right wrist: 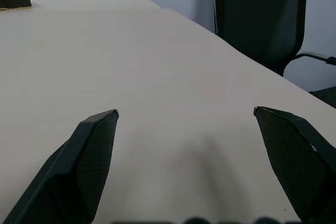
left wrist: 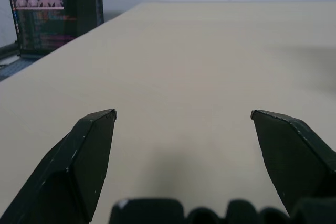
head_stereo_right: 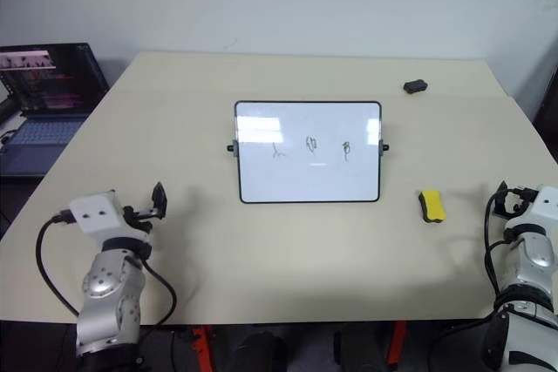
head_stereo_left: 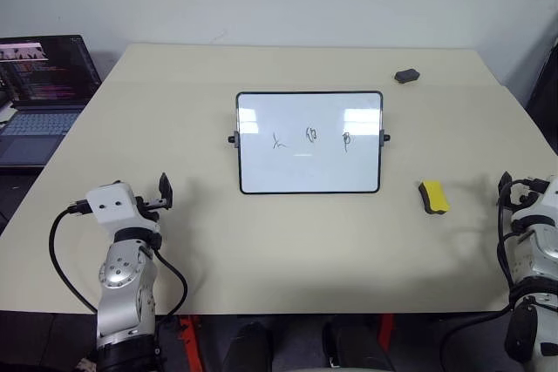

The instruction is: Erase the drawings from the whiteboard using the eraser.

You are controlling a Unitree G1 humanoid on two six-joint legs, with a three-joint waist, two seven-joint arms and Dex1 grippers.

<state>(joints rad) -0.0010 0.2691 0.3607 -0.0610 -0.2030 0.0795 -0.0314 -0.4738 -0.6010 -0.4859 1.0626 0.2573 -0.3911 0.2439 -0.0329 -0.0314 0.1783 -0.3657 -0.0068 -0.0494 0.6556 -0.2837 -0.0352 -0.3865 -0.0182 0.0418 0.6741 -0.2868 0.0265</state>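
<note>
At the middle of the desk [head_stereo_left: 261,241] stands the whiteboard [head_stereo_left: 309,142], three drawings [head_stereo_left: 310,138] in a row across it. Near its right side, apart from it, lies the eraser [head_stereo_left: 433,197]. Left hand [left wrist: 184,116] and right hand [right wrist: 186,114] hover at the near corners, fingers spread apart, empty.

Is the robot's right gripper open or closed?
Open. In the right wrist view the right gripper has its two black fingers spread wide apart, with only bare beige table showing between them and nothing held.
</note>
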